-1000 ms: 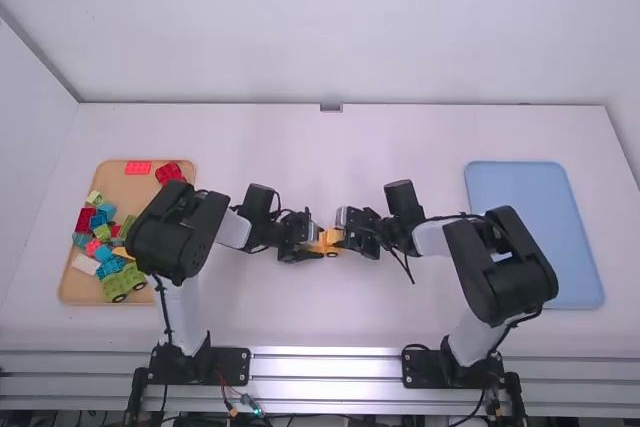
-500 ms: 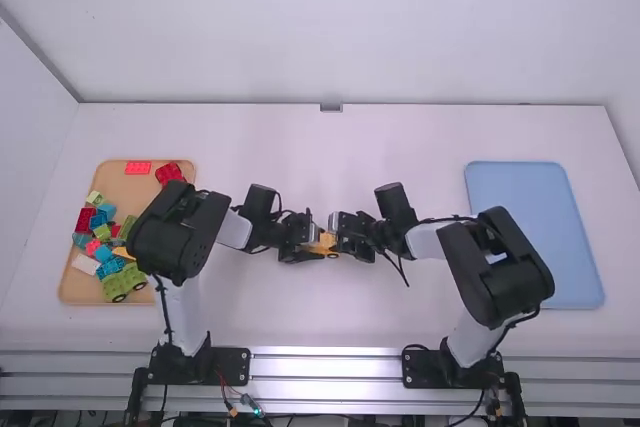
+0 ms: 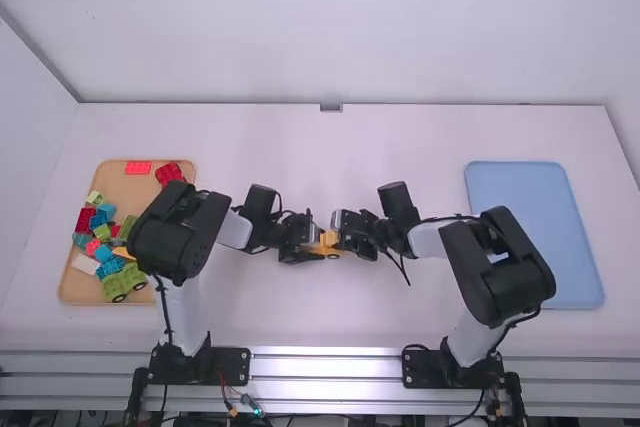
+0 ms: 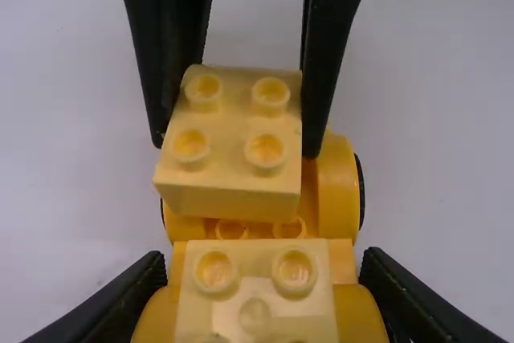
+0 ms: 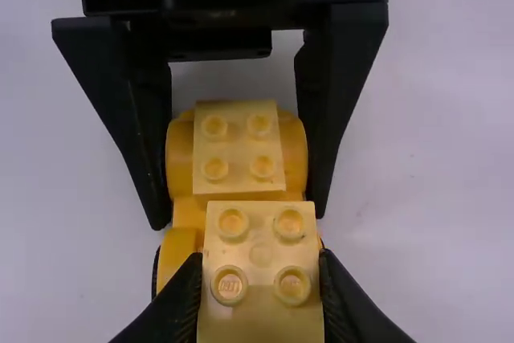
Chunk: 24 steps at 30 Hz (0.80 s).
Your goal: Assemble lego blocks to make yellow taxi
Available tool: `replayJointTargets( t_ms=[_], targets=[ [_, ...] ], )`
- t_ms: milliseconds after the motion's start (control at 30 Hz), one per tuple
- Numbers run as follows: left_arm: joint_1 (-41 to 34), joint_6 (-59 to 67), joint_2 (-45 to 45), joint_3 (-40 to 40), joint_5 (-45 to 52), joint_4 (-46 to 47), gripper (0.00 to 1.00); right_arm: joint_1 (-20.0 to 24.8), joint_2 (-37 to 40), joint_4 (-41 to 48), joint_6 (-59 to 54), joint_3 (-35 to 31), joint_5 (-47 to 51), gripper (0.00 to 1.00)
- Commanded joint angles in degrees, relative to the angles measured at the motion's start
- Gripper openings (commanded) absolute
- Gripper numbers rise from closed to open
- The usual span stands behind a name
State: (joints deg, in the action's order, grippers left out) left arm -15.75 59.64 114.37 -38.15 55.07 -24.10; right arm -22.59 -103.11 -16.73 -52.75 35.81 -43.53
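The right gripper's (image 3: 343,231) fingers pinch a four-stud yellow block (image 5: 261,256). The left gripper's (image 3: 309,241) fingers clamp the taxi body (image 4: 337,190) at mid-surface (image 3: 330,317). Compared with one second ago, the right gripper sits slightly nearer the left.

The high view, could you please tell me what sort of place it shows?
Probably a robotics lab's test station: left arm and right arm mounted at a white table, with a tray of toy blocks.
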Motion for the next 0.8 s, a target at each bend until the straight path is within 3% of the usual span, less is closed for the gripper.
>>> replayJointTargets(
  t_ms=[0, 367, 600, 767],
  targets=[
    [-0.76, 0.24, 0.87, 0.17, -0.46, 0.52, 0.44, -0.81, -0.59, 0.26, -0.20, -0.17, -0.07, 0.00],
    [-0.76, 0.24, 0.87, 0.17, -0.46, 0.68, 0.44, -1.46, -0.59, 0.63, -0.20, -0.17, 0.13, 0.00],
    [-0.76, 0.24, 0.87, 0.17, -0.50, 0.63, 0.46, -1.46, -0.59, 0.46, -0.17, -0.17, -0.13, 0.22],
    [-0.74, 0.24, 0.87, 0.17, -0.50, 0.66, 0.46, -1.46, -0.59, 0.46, 0.00, -0.17, -0.09, 0.29]
  ],
)
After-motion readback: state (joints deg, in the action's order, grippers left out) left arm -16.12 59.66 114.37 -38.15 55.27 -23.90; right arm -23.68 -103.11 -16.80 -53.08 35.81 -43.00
